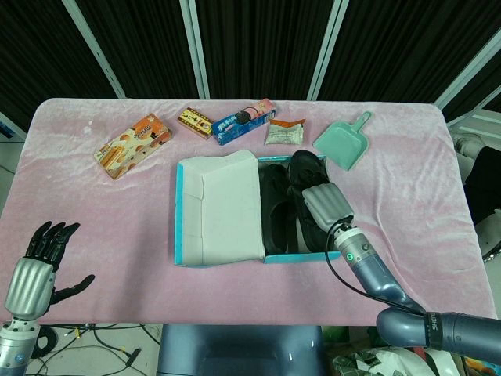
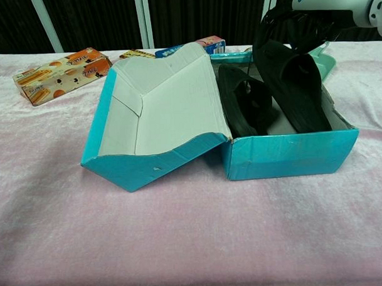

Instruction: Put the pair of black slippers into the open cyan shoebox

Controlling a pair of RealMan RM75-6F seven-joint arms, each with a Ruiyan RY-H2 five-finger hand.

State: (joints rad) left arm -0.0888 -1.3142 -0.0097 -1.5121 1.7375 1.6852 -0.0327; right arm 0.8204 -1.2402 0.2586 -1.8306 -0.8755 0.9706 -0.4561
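The cyan shoebox [image 1: 301,256] stands open mid-table, its white-lined lid [image 1: 223,211] folded out to the left. Both black slippers lie inside. The left slipper [image 1: 275,207] lies low in the box. The right slipper [image 1: 301,166] leans with its far end raised above the rim [image 2: 299,89]. My right hand [image 1: 325,205] hovers over the right slipper, and its fingers [image 2: 281,20] are closing around the raised end. My left hand [image 1: 35,266] hangs open off the table's near left corner, holding nothing.
Along the far side lie an orange snack box [image 1: 131,146], a small yellow box [image 1: 195,121], a blue biscuit pack [image 1: 243,121], a flat packet [image 1: 283,131] and a teal dustpan [image 1: 344,141]. Pink cloth covers the table [image 1: 102,219].
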